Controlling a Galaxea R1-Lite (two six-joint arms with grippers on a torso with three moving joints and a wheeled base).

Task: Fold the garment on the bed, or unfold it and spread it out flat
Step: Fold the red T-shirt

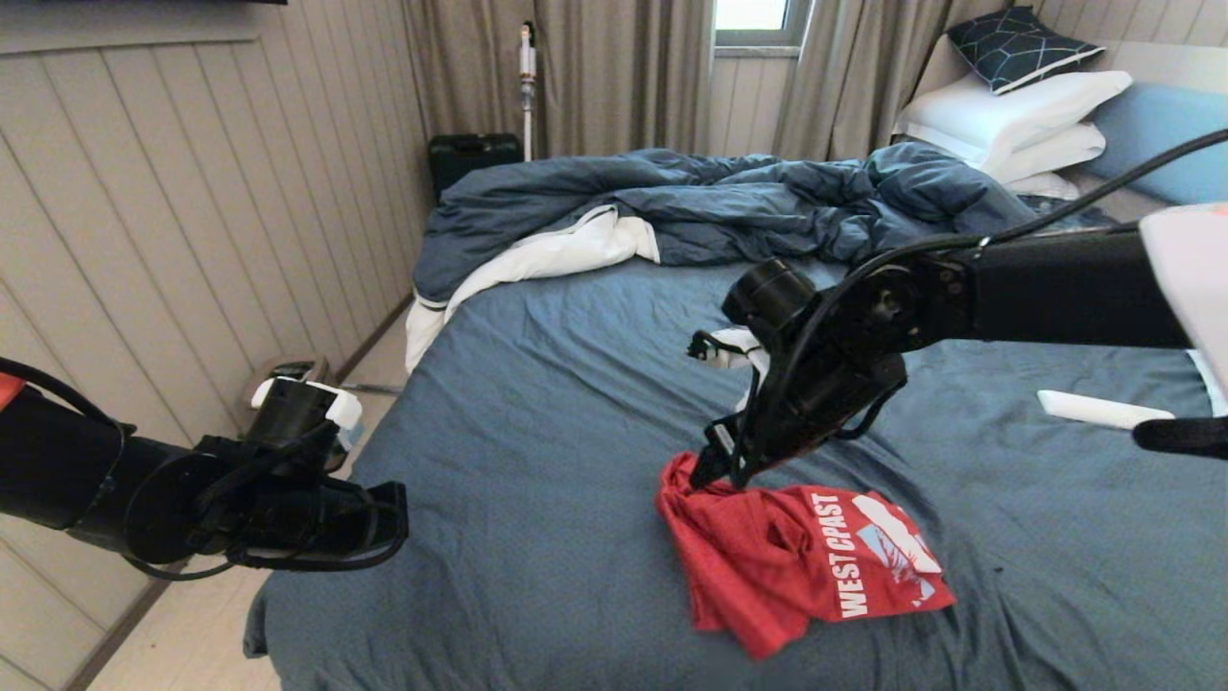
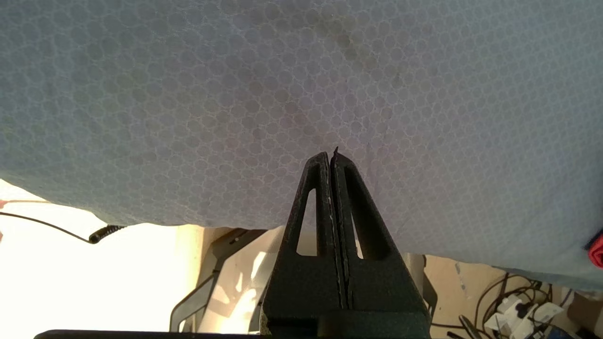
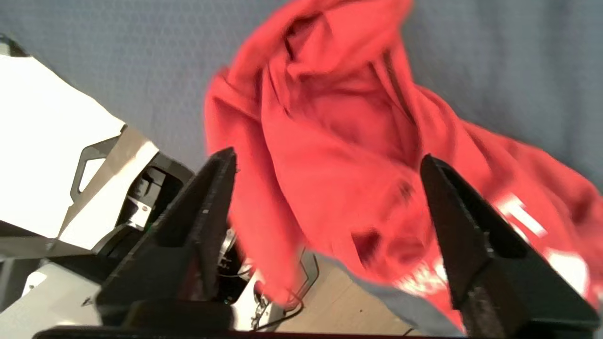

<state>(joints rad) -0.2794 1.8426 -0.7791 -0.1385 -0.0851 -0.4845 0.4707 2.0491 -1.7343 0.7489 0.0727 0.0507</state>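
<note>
Lying crumpled near the bed's point(image 1: 537, 403) front edge, the garment point(image 1: 796, 566): red T-shirt bunched in loose folds, "WEST COAST" lettering facing up and running sideways, pale graphic beside it, one corner peaked up toward the far left of the heap. Not flat, not folded; outline irregular, layers doubled over each other. Hovering right over that raised corner, right gripper point(image 1: 715, 472), pointed down, jaws standing wide apart; right wrist view shows red cloth between and beyond the two fingers point(image 3: 207, 197) but nothing pinched, so no grip at present. Judged step: taking or retaking a hold on the shirt's edge in order to pull it open. For a clean result: aim at a single layer at a hem or sleeve rather than the thick bunch, close only once fabric sits well between the pads, then lift just enough for the folds to fall free and drag outward over open sheet. Thin fabric likely to slip or drag the whole heap along; a second hold on the opposite side would help. Left gripper point(image 1: 384, 528) parked off the bed's near left corner, well apart from the shirt, fingers point(image 2: 330, 197) pressed together on nothing, sheet only ahead of it. Further out: rumpled dark blue duvet point(image 1: 729, 206) at the far end, white pillows point(image 1: 1017, 120) at far right.
</note>
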